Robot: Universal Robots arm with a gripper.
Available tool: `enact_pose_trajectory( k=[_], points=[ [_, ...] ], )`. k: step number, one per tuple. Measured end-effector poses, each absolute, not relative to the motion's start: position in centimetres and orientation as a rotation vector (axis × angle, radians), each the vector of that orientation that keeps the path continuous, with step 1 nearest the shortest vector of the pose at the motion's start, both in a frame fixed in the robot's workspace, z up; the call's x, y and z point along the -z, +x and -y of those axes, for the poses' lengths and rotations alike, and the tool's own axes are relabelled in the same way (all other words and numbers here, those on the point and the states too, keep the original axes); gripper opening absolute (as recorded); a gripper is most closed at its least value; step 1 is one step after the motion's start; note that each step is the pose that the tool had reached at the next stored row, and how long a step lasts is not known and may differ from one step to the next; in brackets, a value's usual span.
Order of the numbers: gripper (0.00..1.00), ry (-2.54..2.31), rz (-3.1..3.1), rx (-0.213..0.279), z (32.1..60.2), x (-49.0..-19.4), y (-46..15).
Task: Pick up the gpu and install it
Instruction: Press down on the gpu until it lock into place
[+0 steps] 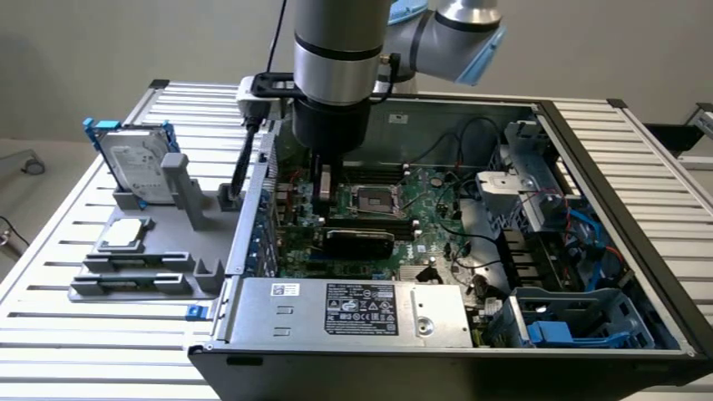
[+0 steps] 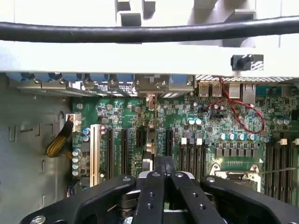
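A silver hard drive [image 1: 136,163] stands upright in a grey holder [image 1: 145,259] at the exterior view's left, with a square processor chip [image 1: 123,235] lying nearer.

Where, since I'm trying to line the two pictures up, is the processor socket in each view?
Exterior view: the processor socket lies inside the computer case, just to the exterior view's right of the pincer.
Wrist view: the socket's silver frame shows beside the pincer, between memory slots.
Shared landmark: the pincer, close beside the socket in both.
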State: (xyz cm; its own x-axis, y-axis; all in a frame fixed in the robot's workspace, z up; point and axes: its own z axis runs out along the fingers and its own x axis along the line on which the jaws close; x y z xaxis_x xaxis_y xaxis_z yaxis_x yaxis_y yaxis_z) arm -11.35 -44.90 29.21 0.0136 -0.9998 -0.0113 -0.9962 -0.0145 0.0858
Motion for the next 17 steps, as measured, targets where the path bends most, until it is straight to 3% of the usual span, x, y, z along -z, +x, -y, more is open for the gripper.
enact_pose_trajectory(
  k=[17],
  points=[
    [0.11,2.19,2.159,0.102,44.9,-29.5,-14.6]
  ],
)
